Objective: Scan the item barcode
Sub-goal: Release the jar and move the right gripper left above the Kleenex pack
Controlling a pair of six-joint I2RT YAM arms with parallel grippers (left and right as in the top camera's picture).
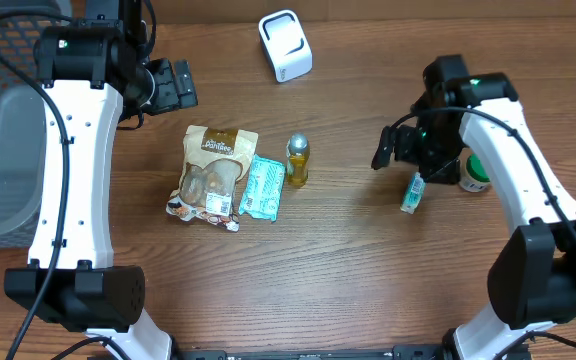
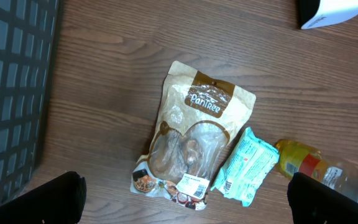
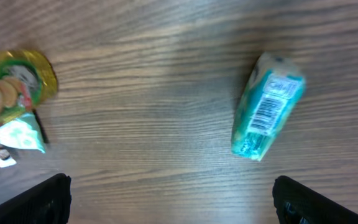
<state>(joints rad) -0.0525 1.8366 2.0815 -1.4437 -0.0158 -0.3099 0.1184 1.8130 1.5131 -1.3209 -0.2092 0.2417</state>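
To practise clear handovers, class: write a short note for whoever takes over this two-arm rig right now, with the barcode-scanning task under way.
Left gripper: open, empty, up and left of the brown snack pouch.
Right gripper: open, empty, close to the small teal pack, whose barcode faces up.
The white device, probably the scanner, stands apart at the top of the overhead view.
Done: nothing is held or at the scanner.
Left: grasp an item and show its barcode to the scanner.
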